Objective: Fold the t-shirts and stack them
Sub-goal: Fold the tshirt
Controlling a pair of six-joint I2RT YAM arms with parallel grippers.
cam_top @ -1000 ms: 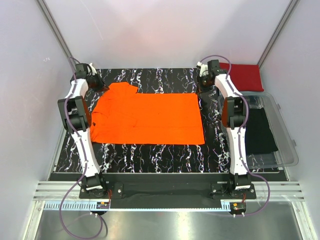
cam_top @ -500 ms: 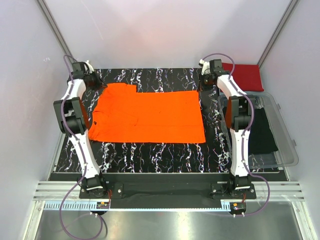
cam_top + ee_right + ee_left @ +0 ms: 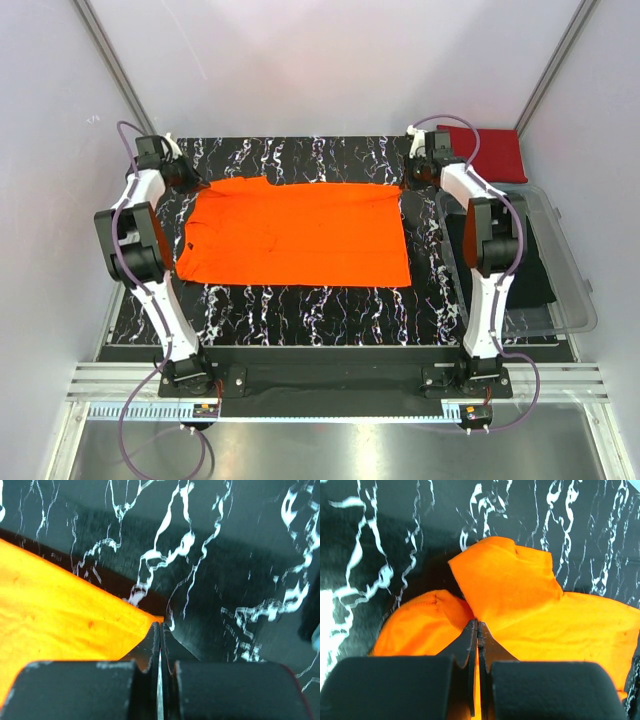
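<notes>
The bright orange t-shirt point(image 3: 295, 232) lies spread across the black marbled table point(image 3: 300, 300), its far edge pulled straight. My left gripper point(image 3: 190, 179) is shut on its far left corner. In the left wrist view the closed fingertips point(image 3: 477, 626) pinch bunched orange cloth point(image 3: 520, 595). My right gripper point(image 3: 406, 182) is shut on the far right corner. In the right wrist view its tips point(image 3: 160, 626) close on the shirt's pointed corner point(image 3: 75, 615). The deep red t-shirt point(image 3: 487, 152) lies folded at the back right.
A clear plastic bin point(image 3: 570, 285) stands on the table's right side with black cloth point(image 3: 522, 260) inside. White walls enclose the table on three sides. Both arm bases are bolted at the near edge.
Both grippers have moved apart, the left to the left and the right to the right, still holding the far corners. The shirt's far edge is now stretched straighter and wider.
</notes>
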